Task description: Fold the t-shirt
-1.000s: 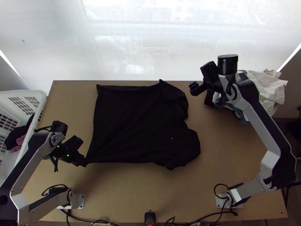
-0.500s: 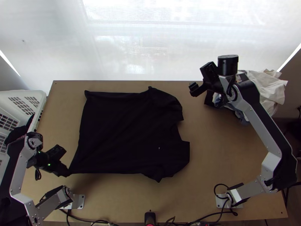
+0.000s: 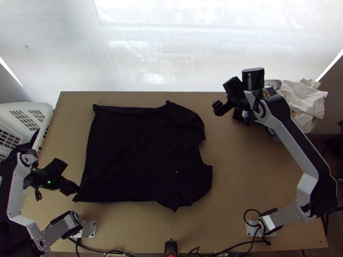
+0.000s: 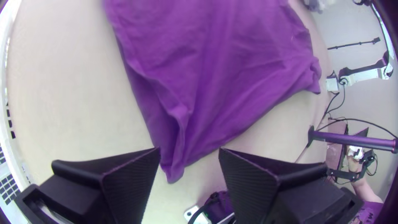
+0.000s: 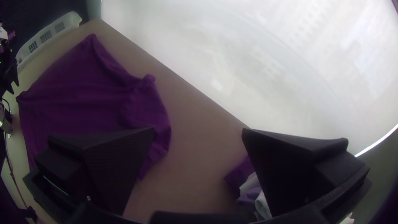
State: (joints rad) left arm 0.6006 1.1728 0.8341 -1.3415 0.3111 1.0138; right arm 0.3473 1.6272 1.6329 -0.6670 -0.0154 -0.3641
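On the near side of the t-shirt, cables (image 3: 97,250) and a small black device (image 3: 170,247) line the surface (image 3: 240,192). The left pincer (image 3: 73,189) is spread at the t-shirt's near left corner, which lies between its fingers (image 4: 128,182). The dark t-shirt (image 3: 137,150) lies spread out, sleeves to the right, a ridge running into that corner. Left of it stands a white basket (image 3: 46,112) with dark cloth (image 3: 33,139) inside, partly behind the left arm. Beyond its far right side hangs the right pincer (image 3: 218,107), spread too; farther right, that arm partly hides a heap of clothes (image 3: 305,100), white over darker. A pale screen (image 3: 150,51) backs everything.
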